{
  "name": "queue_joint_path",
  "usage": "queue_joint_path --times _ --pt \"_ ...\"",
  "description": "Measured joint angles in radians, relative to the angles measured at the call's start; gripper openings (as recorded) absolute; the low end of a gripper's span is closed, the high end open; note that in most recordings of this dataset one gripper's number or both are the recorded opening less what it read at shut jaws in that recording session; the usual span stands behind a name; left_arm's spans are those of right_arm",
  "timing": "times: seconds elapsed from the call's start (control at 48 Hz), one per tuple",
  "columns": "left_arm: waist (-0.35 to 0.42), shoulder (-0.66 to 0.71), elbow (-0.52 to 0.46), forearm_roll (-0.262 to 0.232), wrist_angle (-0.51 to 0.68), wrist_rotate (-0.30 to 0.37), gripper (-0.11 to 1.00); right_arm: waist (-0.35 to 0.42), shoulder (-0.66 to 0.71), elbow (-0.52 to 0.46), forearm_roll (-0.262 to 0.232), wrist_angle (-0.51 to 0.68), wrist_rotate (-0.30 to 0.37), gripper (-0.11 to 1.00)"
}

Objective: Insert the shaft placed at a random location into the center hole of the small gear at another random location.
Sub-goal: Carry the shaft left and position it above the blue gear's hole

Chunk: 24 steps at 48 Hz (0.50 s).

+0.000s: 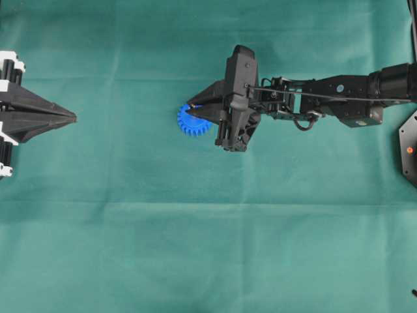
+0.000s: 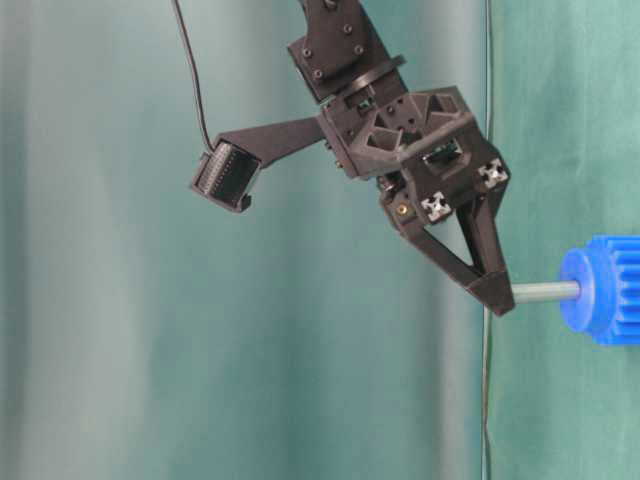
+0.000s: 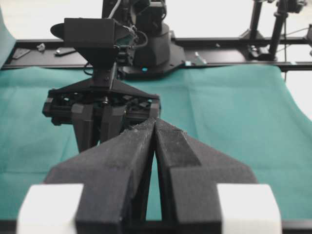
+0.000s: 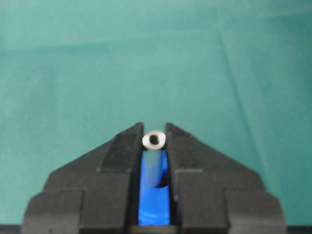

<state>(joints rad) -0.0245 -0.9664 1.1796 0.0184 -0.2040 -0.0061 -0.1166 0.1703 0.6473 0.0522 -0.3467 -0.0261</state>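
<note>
The small gear (image 1: pixel 192 124), bright blue, lies flat on the green cloth near the middle. My right gripper (image 1: pixel 190 108) hangs over it, shut on the shaft (image 2: pixel 545 291), a silver-grey pin. In the table-level view the shaft runs from the fingertips (image 2: pixel 497 295) to the gear's hub (image 2: pixel 578 290). The right wrist view shows the shaft's top end (image 4: pixel 154 140) pinched between the jaws, its lower end at the dark center hole (image 4: pixel 162 184) in the blue gear (image 4: pixel 155 207). How deep it sits I cannot tell. My left gripper (image 1: pixel 73 118) rests shut at the far left, holding nothing.
Green cloth (image 1: pixel 195 248) covers the whole table. The right arm (image 1: pixel 339 98) reaches in from the right edge, and a black base plate (image 1: pixel 409 149) sits beside it. A black rail (image 3: pixel 219 46) runs behind the cloth in the left wrist view.
</note>
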Motion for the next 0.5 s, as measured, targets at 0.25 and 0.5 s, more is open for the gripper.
queue_joint_path --times 0.25,0.5 --pt "0.000 0.000 0.000 0.000 0.000 0.000 0.00 -0.005 0.011 0.000 0.000 -0.005 0.000 0.13" --pt "0.000 0.000 -0.002 0.000 0.000 0.000 0.00 -0.005 0.009 0.000 0.000 -0.005 0.000 0.13"
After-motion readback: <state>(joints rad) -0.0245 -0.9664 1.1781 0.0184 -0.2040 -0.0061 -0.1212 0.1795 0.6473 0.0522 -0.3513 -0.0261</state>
